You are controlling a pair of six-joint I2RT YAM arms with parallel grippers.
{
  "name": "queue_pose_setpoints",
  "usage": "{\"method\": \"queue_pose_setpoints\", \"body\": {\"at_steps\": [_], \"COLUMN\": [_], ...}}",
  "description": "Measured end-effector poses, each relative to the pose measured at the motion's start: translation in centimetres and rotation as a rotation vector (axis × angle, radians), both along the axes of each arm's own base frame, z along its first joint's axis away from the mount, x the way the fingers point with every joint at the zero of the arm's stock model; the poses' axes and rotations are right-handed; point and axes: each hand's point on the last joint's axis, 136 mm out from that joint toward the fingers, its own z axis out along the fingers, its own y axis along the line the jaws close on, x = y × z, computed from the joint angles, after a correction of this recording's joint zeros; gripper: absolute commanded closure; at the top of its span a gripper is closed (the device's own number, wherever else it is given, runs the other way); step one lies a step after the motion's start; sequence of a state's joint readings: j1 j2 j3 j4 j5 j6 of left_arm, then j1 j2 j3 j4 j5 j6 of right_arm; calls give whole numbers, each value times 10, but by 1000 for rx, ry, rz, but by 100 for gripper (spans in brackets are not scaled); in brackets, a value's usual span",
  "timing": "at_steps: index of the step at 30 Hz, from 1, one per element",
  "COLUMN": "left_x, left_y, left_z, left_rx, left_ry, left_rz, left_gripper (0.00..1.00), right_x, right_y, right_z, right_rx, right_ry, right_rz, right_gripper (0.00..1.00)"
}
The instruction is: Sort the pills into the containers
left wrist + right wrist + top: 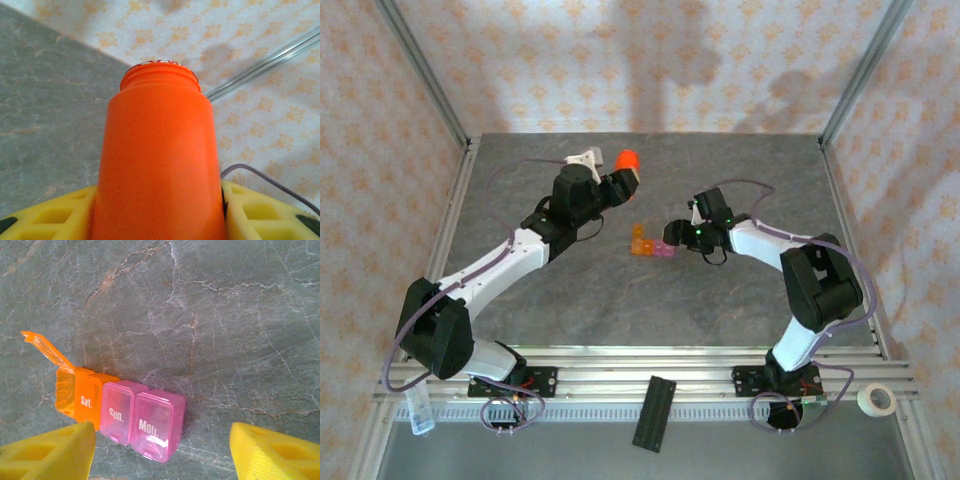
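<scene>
Two grippers: clamping the left fingers (623, 180) on an orange bottle (160, 160) (threaded neck apparently uncapped) toward the table (225, 315)'s far edge; holding the right fingers (672, 232) apart above the containers (125, 412), mid-table, Sat. lid (45, 350) up.

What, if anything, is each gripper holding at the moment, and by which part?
The left gripper clamps the orange bottle by its lower body; the right gripper, open above the pill organizer, holds nothing.
</scene>
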State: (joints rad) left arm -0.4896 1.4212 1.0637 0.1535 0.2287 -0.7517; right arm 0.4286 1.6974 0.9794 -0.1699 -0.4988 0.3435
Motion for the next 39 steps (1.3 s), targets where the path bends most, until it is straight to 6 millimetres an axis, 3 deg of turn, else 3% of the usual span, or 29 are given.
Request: {"method": "queue_pose_setpoints", "body": {"at_steps": [15,28,39], "left_x": [4,1,3], "left_y": [-5,-7,-4], "left_z": [44,51,60], "left_rx": [-19,-20,-15], "left_ry": [-97,-100,-99], "left_rz": [-8,-13,5], "left_gripper": [100,100,100], "right_x": [3,-11,-19], "right_y": [4,31,33], "right_z": [6,15,-16], "right_rx": [32,-82,-267], "right_ry": [-19,-77,-77], "right_rz": [-12,159,269], "right_gripper": [29,24,23]}}
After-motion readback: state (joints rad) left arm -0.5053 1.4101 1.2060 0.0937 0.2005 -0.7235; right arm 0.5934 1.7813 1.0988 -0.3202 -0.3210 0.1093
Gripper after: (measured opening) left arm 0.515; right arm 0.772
